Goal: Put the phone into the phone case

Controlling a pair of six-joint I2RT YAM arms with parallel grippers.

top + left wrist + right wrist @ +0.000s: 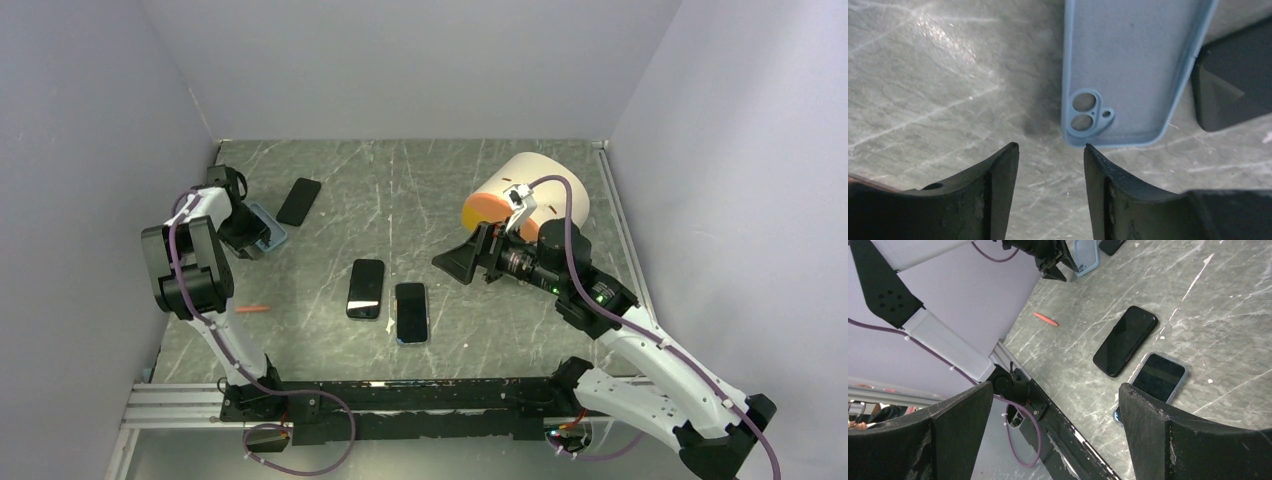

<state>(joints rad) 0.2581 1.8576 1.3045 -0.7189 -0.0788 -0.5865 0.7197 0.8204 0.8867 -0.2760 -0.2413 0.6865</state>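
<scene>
Empty light-blue phone case [1128, 60] lies open-side up far left, black phone [365, 288] flat mid-table.

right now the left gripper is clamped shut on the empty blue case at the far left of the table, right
Not quite: the left gripper is open, not clamped on anything. The left wrist view shows its jaws apart with bare table between them and the blue case lying just past their tips. The rest holds: the case is empty and sits at the far left of the table.
</scene>
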